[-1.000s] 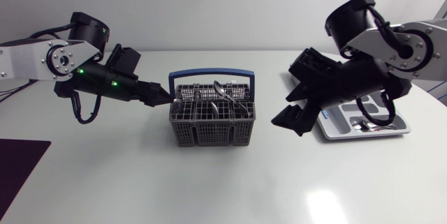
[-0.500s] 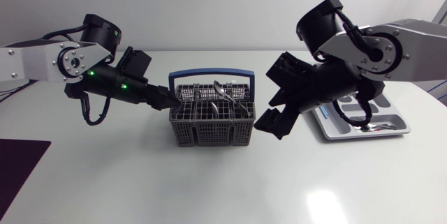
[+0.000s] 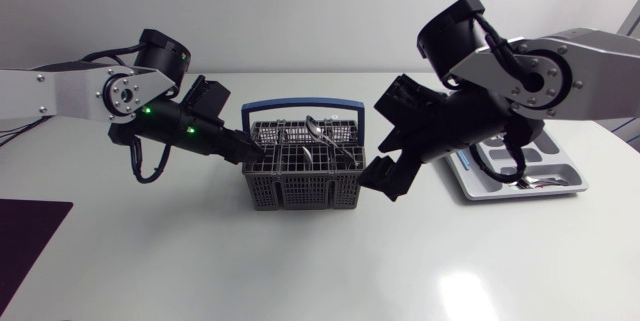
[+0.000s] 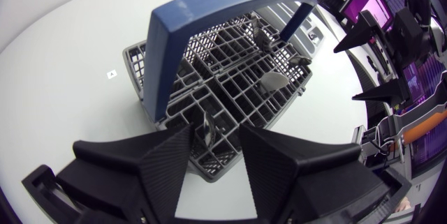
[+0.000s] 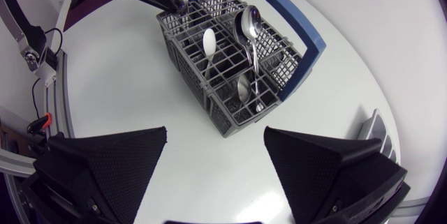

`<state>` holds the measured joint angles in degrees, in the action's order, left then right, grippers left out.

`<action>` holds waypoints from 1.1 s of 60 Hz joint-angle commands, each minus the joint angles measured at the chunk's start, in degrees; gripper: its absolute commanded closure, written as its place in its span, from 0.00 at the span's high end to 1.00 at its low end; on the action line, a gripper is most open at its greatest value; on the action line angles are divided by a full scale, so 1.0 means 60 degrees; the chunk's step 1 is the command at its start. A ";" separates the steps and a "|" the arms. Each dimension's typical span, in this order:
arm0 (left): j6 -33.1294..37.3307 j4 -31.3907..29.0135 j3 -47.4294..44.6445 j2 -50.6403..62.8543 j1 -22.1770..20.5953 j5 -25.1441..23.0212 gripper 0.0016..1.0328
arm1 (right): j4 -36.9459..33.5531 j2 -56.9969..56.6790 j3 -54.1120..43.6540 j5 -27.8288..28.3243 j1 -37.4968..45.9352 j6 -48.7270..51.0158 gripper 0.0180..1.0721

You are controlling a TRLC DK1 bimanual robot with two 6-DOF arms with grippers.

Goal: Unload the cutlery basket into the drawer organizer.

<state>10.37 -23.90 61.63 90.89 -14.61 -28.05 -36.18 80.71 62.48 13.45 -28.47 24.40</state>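
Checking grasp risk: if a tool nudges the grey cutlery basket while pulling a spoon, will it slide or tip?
Likely slides: the basket looks like light open plastic mesh on a smooth table. Tipping seems unlikely, given its broad flat base. The spoons standing loose in its compartments would probably rattle or lean.

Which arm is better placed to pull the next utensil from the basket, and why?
Left. The left fingers straddle a utensil at the basket's end; the right fingers hang wide open beside the basket, nothing between them.
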 commanded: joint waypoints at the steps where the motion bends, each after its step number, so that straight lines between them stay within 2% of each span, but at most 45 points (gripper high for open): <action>1: 0.0117 0.0043 0.0232 0.0174 -0.0026 0.0047 0.36 | 0.0039 0.0099 -0.0276 -0.0030 -0.0119 -0.0215 0.95; 13: 0.0117 0.0102 0.0173 0.0203 -0.0026 0.0091 0.23 | 0.0098 0.0069 -0.0408 -0.0030 -0.0177 -0.0215 0.95; 18: 0.0117 0.0131 0.0159 0.0203 -0.0026 0.0091 0.21 | 0.0098 0.0025 -0.0423 -0.0030 -0.0177 -0.0215 0.95; 30: 0.0044 0.0219 0.0100 0.0174 -0.0040 0.0091 0.05 | 0.0098 -0.0033 -0.0511 -0.0045 -0.0192 -0.0215 0.95; 48: -0.0146 0.0263 0.0027 -0.0075 0.0048 -0.0027 0.04 | 0.0098 -0.0224 -0.0701 -0.0045 -0.0206 -0.0215 0.95; 66: -0.0513 0.0263 0.0012 -0.0617 0.0370 -0.0949 0.04 | 0.0098 -0.0414 -0.0892 -0.0045 -0.0324 -0.0229 0.95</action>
<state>8.58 -22.72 61.63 89.54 -12.88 -32.53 -35.77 79.18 58.70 13.45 -29.61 24.38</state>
